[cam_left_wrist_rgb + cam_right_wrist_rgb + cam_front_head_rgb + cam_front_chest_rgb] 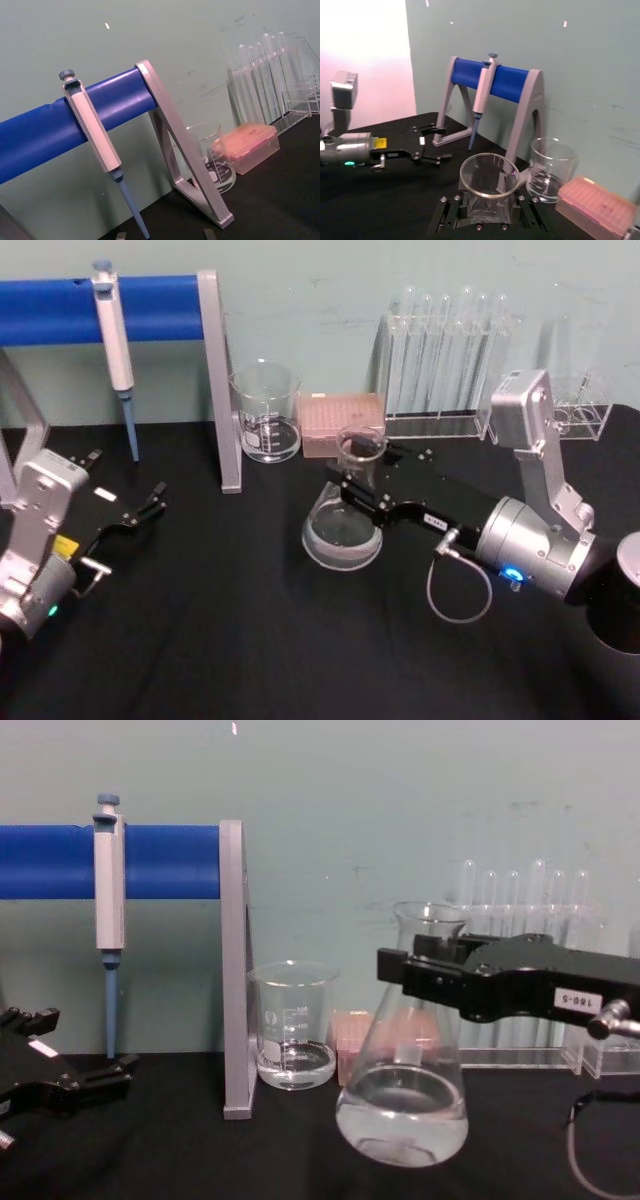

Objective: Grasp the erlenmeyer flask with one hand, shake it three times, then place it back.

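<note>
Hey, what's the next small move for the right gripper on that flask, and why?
Probably a short, gentle sideways shake. The right gripper grips the erlenmeyer flask by its neck, there is liquid inside, and the beaker stands nearby, so keep the swing small. The left gripper rests open, aside.

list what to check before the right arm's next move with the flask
1. right gripper jaws closed on the erlenmeyer flask neck: ok
2. liquid sits low in the flask, far below the rim: ok
3. beaker stands apart from the flask: ok
4. left gripper is parked off to the left, jaws open: ok
5. flask base lifted off the table: cannot tell
</note>
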Available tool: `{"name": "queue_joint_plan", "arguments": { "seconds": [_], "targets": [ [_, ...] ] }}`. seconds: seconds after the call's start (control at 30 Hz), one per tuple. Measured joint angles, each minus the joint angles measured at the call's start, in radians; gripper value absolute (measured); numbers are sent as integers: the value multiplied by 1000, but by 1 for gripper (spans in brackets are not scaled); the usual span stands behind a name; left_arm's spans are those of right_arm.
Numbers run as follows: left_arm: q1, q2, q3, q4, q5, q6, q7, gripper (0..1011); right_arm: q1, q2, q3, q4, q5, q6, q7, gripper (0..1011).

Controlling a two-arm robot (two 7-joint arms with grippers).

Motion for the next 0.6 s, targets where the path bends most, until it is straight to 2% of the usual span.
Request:
{"name": "queue_joint_plan", "arguments": {
  "seconds": [0.6],
  "targets": [
    [0, 0, 0, 0, 0, 0, 0, 1001, 19, 24, -43, 1, 30, -16, 24, 456]
  ]
}}
